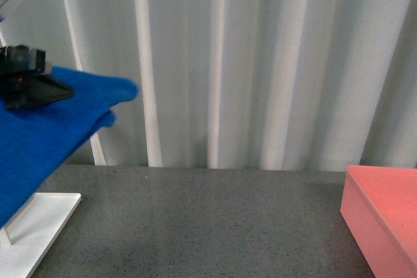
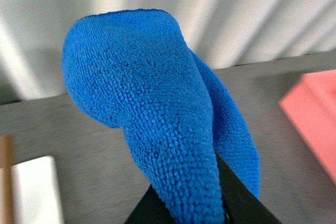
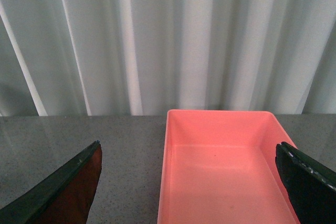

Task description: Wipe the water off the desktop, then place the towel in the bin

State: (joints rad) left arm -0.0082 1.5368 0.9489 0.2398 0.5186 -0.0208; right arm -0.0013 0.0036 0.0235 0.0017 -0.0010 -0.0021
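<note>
The blue towel (image 1: 39,141) hangs in the air at the far left, above the dark grey desktop (image 1: 195,226). My left gripper (image 1: 26,86) is shut on it. In the left wrist view the towel (image 2: 147,103) bulges out from between the black fingers (image 2: 244,203) and hides most of them. The pink bin (image 1: 384,219) stands at the right edge of the desktop. My right gripper (image 3: 189,148) hovers open over the empty bin (image 3: 226,182), one finger (image 3: 79,182) outside the bin's wall and the other over its right wall. No water shows on the desktop.
A white flat rack base (image 1: 39,226) lies at the front left, under the towel, with a wooden rod (image 2: 5,177) beside it. A pale pleated curtain (image 1: 260,63) closes off the back of the desktop.
</note>
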